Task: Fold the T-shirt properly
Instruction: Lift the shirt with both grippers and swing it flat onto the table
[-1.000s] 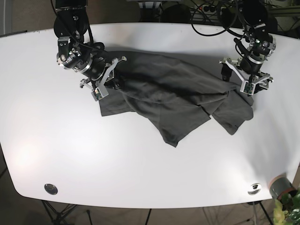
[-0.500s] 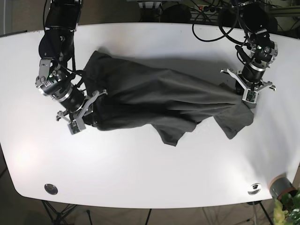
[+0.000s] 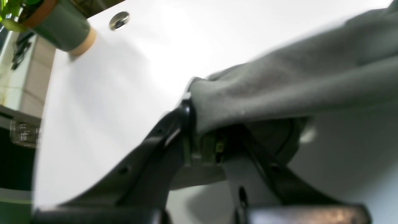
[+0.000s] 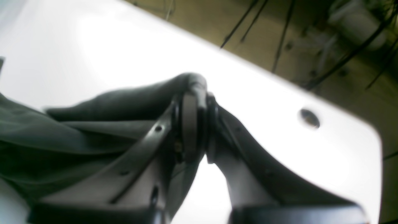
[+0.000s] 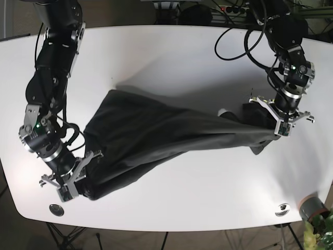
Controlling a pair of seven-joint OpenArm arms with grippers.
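Note:
The dark grey T-shirt hangs stretched in a long band across the white table, from front left to mid right. My right gripper is shut on the shirt's front-left end. The right wrist view shows its fingertips closed on a fold of the T-shirt. My left gripper is shut on the shirt's right end, where a small flap droops onto the table. In the left wrist view the T-shirt bunches out of the left gripper.
A potted plant stands on the table's front-right corner and also shows as the pot. Round metal grommets sit in the table near the front-left corner and front-right corner.
My right gripper has swung from the back left to the front left, dragging the shirt with it. My left gripper has come forward a little. The shirt is now pulled out long between them.

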